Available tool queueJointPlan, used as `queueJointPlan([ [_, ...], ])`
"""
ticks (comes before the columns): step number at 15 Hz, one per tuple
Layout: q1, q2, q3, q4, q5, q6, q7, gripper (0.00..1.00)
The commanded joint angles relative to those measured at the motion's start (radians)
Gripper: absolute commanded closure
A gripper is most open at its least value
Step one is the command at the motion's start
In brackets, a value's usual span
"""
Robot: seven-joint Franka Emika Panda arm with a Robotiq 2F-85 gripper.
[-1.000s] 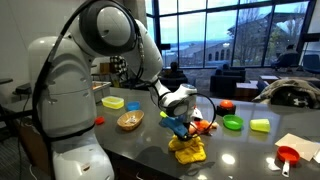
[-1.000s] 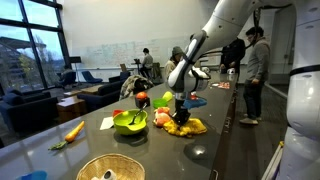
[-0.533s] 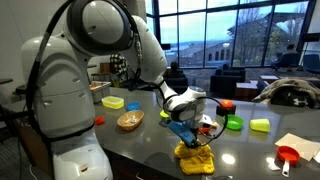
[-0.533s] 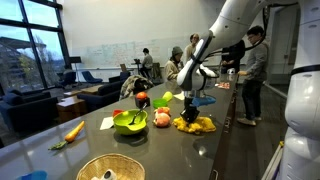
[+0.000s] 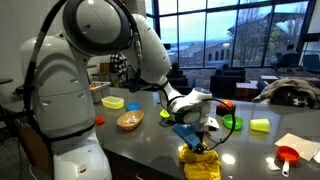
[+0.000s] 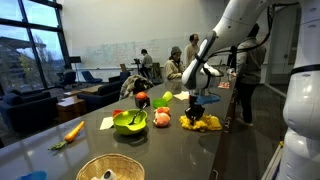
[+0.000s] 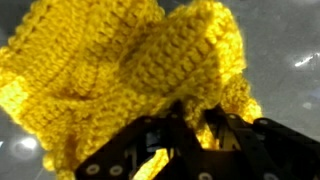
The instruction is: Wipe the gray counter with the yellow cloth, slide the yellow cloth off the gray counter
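Observation:
The yellow cloth [image 5: 200, 166] lies bunched on the gray counter [image 5: 150, 146] close to its front edge; in an exterior view the yellow cloth [image 6: 204, 123] sits at the right end of the counter [image 6: 160, 150]. My gripper [image 5: 199, 143] points down right on top of it, seen from another side as the gripper [image 6: 196, 110]. In the wrist view the knitted cloth [image 7: 120, 60] fills the picture. The gripper [image 7: 194, 115] stands with its fingers a narrow gap apart, and yellow folds fill that gap.
A wooden bowl [image 5: 130, 121], a yellow plate [image 5: 113, 102], a green bowl [image 5: 233, 122], a pale block [image 5: 260, 125] and a red tool [image 5: 288, 155] lie around. A green bowl [image 6: 130, 121] and a red fruit [image 6: 162, 118] stand beside the cloth. People stand beyond the counter.
My arm has dragged the yellow cloth across the counter toward its front edge. The wrist has stretched further out with it.

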Motion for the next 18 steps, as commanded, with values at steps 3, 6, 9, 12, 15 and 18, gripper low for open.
queueJointPlan([
  [3,-0.001,-0.001,0.001,0.0,-0.002,-0.002,0.002,0.42],
  [6,0.015,-0.003,0.012,0.038,-0.066,-0.023,0.062,0.32],
  [9,0.055,-0.018,0.045,0.091,-0.173,-0.07,0.159,0.13],
  [12,0.104,-0.031,0.089,0.147,-0.233,-0.125,0.238,0.0],
  [15,0.146,-0.021,0.129,0.184,-0.232,-0.152,0.272,0.0],
  [18,0.167,-0.014,0.147,0.176,-0.268,-0.168,0.318,0.0],
])
